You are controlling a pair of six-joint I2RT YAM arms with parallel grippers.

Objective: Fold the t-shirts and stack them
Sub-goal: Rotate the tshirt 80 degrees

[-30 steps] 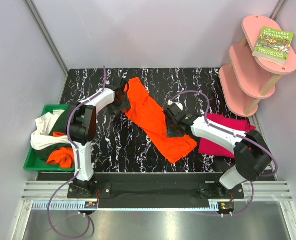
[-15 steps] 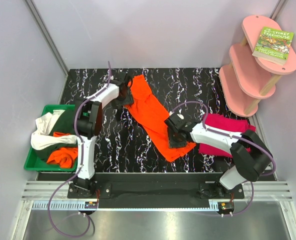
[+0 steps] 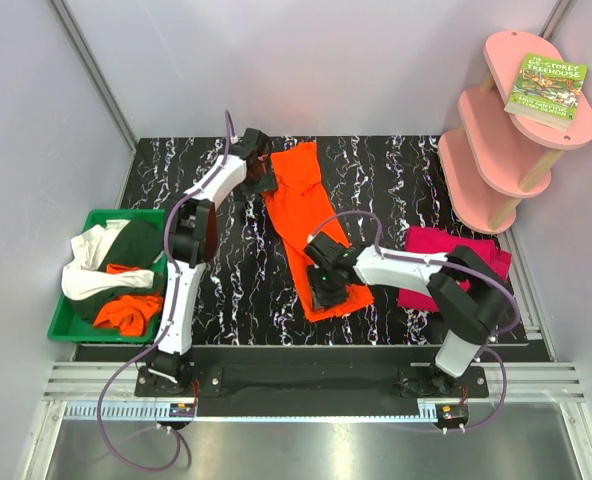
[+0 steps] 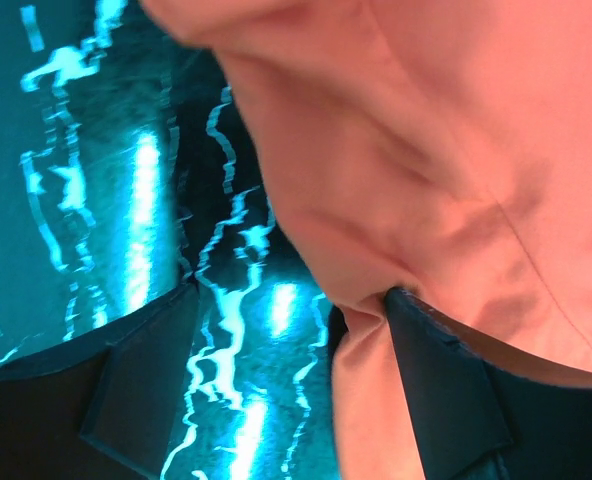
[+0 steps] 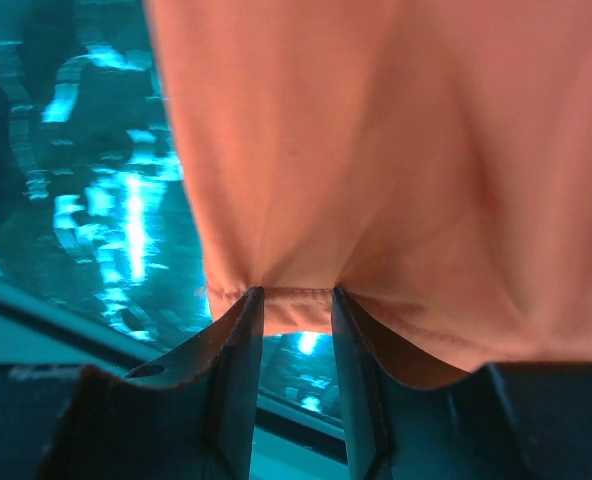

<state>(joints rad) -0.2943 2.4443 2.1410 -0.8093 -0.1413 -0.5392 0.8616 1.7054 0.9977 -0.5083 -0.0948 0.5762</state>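
On the tabletop (image 3: pixel 396 180): the orange shirt (image 3: pixel 304 215) lies mid-table as a narrow folded strip, apart from the pink shirt (image 3: pixel 446 268) folded at the right.
Shirt axis: the long axis runs far to near, with the near end skewed a little right. The far end is narrower and the near end is the hem.
Right hand (image 3: pixel 326 290): part open on the near hem, with cloth puckering at the fingers (image 5: pixel 238 345).
Left hand (image 3: pixel 259 168): jaws apart at the strip's far left edge. One finger (image 4: pixel 431 370) touches the cloth, and nothing is pinched.
Step, as I judge: straightening the strip before folding it end over end.
Doing it well: grip both ends firmly, hold both ends level, and pull gently along the axis to flatten wrinkles. Then carry the hem straight up the axis so the edges meet.
Bin (image 3: pixel 76 325): more shirts sit in it at the left.
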